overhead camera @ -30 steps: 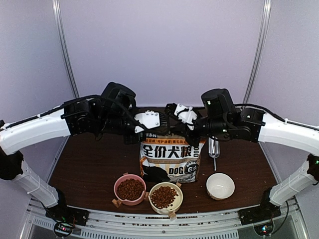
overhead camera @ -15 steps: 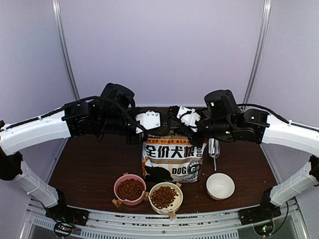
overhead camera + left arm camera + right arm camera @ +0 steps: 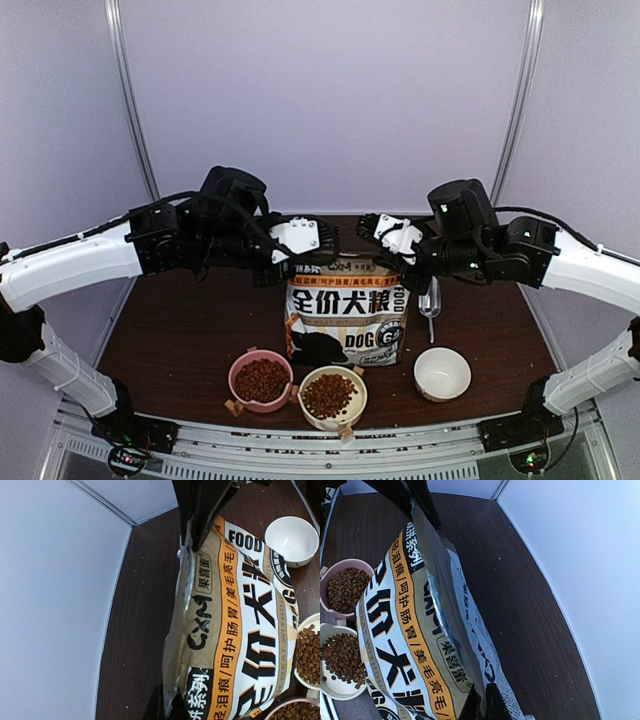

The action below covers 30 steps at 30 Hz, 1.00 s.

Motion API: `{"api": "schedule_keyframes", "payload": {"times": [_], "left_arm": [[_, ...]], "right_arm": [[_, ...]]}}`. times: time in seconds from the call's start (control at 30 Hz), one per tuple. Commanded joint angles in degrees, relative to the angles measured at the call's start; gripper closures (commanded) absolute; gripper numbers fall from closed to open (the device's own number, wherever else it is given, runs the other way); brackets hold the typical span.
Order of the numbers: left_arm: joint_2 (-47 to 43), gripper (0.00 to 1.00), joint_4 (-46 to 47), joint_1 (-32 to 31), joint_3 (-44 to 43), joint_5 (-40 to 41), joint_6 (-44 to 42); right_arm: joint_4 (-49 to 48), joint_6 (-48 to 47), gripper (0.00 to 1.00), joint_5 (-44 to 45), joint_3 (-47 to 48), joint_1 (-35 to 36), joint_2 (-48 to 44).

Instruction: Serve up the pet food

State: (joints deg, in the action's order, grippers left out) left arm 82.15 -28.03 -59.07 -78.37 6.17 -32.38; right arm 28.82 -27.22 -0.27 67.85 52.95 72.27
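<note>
The kraft-brown bag [image 3: 345, 315] with an orange band stands upright at the table's middle. My left gripper [image 3: 290, 264] is shut on the left end of its top edge, and my right gripper [image 3: 397, 262] is shut on the right end. In the left wrist view my left gripper [image 3: 169, 694] pinches the bag [image 3: 235, 625]. In the right wrist view my right gripper [image 3: 483, 687] pinches the bag [image 3: 420, 630], whose mouth gapes slightly. Pet food [image 3: 261, 379] fills a pink bowl [image 3: 236, 388], and more pet food [image 3: 329, 394] fills a cream bowl [image 3: 356, 404].
An empty white bowl [image 3: 442, 373] sits at the front right. A shiny metal scoop [image 3: 430, 298] lies right of the bag. The bowls stand close in front of the bag, near the table's front edge [image 3: 300, 428]. Purple walls enclose the back and sides.
My right gripper has moved right, pulling the bag's top edge out wider. The left gripper has barely moved.
</note>
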Motion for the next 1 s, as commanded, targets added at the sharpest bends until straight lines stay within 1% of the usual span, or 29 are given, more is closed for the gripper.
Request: {"api": "schedule_keyframes", "payload": {"times": [0.0,0.43,0.5,0.57,0.63,0.67,0.73,0.8,0.87,0.97], "left_arm": [[-6.87,1.00,-1.59,2.38,0.03,4.27,1.79],[-6.65,1.00,-0.82,2.82,0.93,4.19,1.68],[-6.12,1.00,-0.63,2.82,0.87,4.13,1.65],[-5.32,1.00,-0.14,2.82,0.38,2.58,1.98],[-4.07,1.00,0.70,2.82,-0.84,-0.66,3.11],[-3.25,0.96,1.22,2.82,-1.62,-2.90,3.80],[-1.23,0.85,2.00,2.74,-3.75,-6.16,5.11],[0.82,0.73,2.29,2.69,-5.77,-7.99,5.59],[2.89,0.63,2.17,2.25,-7.56,-8.70,5.47],[5.73,0.52,1.33,0.64,-9.92,-8.76,4.34]], "right_arm": [[13.32,1.34,0.99,20.69,-3.14,-6.72,-3.22],[13.97,2.08,0.97,21.18,-4.16,-7.85,-5.24],[13.60,2.47,0.99,17.38,-3.11,-7.86,-5.13],[12.50,3.37,1.00,9.79,-1.26,-7.78,-4.91],[10.27,5.01,1.00,1.37,0.05,-7.77,-4.61],[8.79,5.92,1.00,-1.82,0.23,-7.68,-4.61],[5.79,7.02,1.00,-5.75,0.16,-7.60,-4.47],[4.00,7.72,1.00,-7.60,0.17,-7.60,-4.21],[3.23,7.89,1.00,-9.14,0.16,-7.59,-3.87],[3.09,7.59,1.00,-10.36,0.25,-7.48,-3.34]]}}
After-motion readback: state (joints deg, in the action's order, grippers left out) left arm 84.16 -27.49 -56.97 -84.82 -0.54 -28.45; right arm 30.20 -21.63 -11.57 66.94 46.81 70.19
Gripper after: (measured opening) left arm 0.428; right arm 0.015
